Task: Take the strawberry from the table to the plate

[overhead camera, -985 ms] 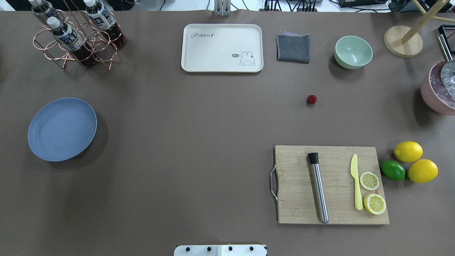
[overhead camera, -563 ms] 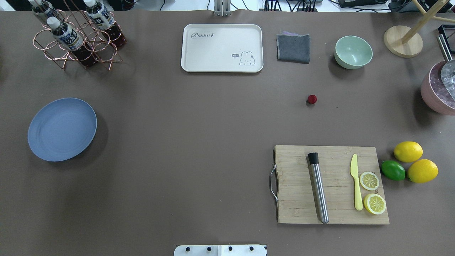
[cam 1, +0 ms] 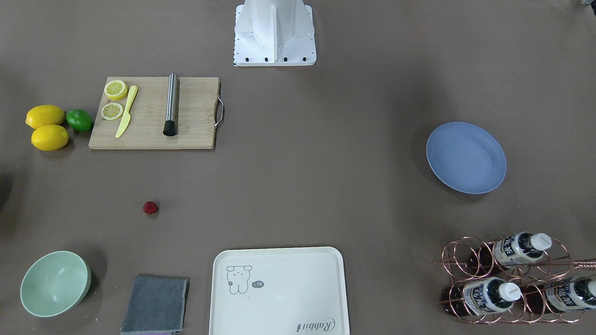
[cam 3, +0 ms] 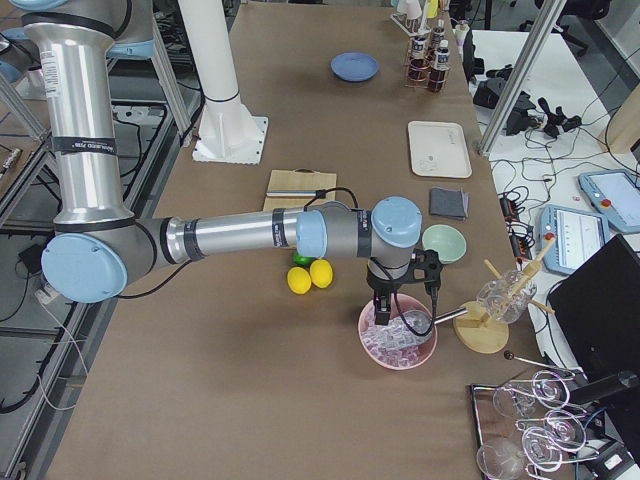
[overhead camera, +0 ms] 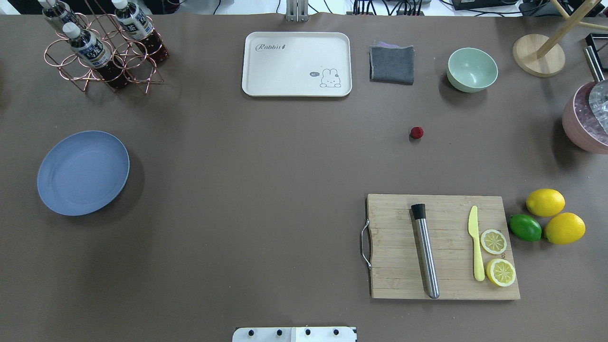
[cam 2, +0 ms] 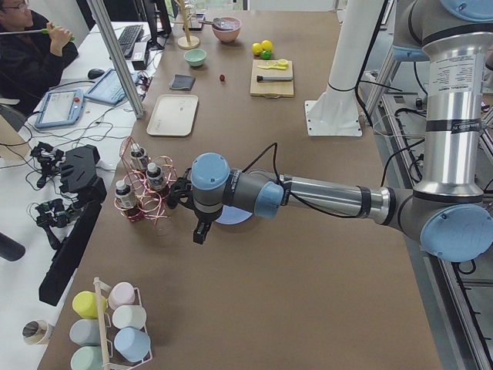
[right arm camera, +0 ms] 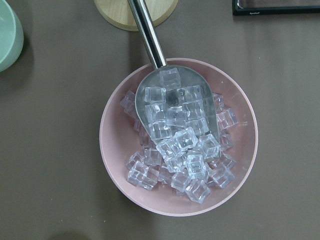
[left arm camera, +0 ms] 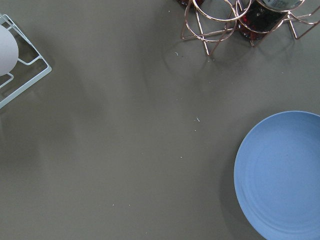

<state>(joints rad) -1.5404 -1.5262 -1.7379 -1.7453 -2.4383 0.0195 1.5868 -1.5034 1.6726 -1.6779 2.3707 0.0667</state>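
The strawberry (overhead camera: 417, 133) (cam 1: 150, 207) is a tiny deep-red berry lying alone on the grey-brown table (overhead camera: 266, 166), right of centre. The blue plate (overhead camera: 83, 173) (cam 1: 466, 157) (left arm camera: 285, 172) sits bare at the far left. Neither gripper appears in the overhead or front views. In the exterior left view my left gripper (cam 2: 199, 231) hangs beyond the plate's outer side, near the bottle rack. In the exterior right view my right gripper (cam 3: 382, 318) hangs over the pink ice bowl. The right gripper is open; from these side views I cannot tell whether the left one is open or shut.
A cutting board (overhead camera: 441, 247) with a metal muddler, yellow knife and lemon slices lies right front, two lemons and a lime (overhead camera: 525, 227) beside it. Behind the berry stand a green bowl (overhead camera: 472, 69), grey cloth (overhead camera: 392, 64) and cream tray (overhead camera: 297, 63). Bottle rack (overhead camera: 102, 47) back left; ice bowl (right arm camera: 178, 137) far right.
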